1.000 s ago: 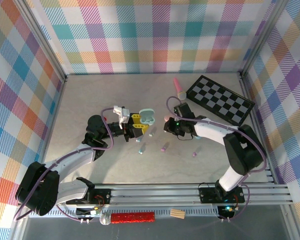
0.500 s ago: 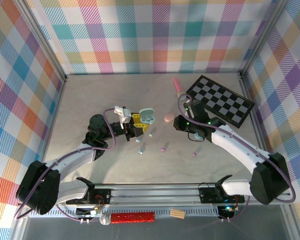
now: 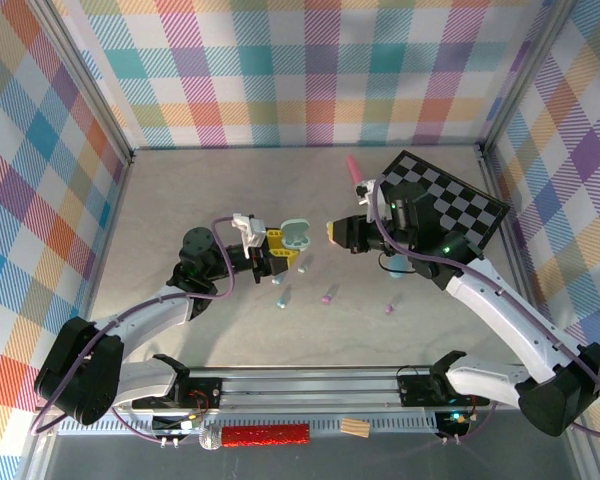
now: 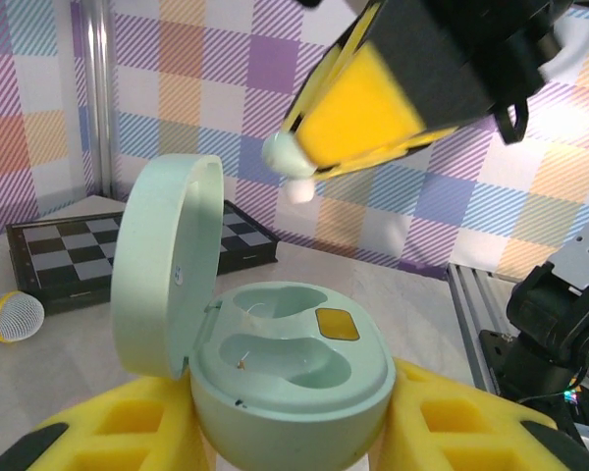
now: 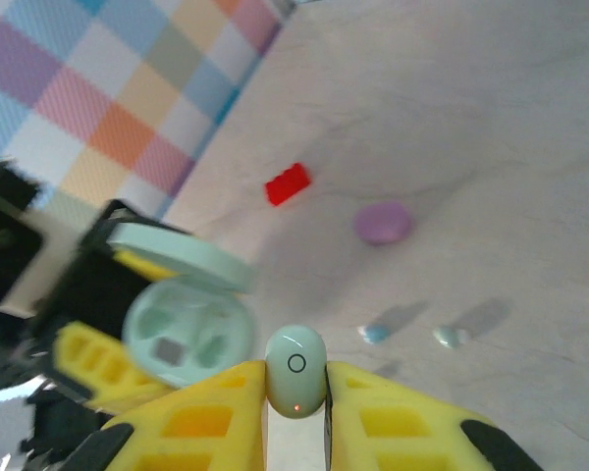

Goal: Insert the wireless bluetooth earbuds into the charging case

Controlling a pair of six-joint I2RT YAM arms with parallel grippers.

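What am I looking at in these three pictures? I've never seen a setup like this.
Two robot arms are bolted at the near edge of a table. One picture looks down from above. The other two come from a camera on each wrist. The left pincer is shut on an open mint case, whose two slots are empty. The right pincer grips a mint earbud and holds it in the air near the case. On the table lie loose earbuds, a checkerboard and a pink toy microphone.

Earbud (image 5: 295, 371) just R of case (image 4: 293, 404)
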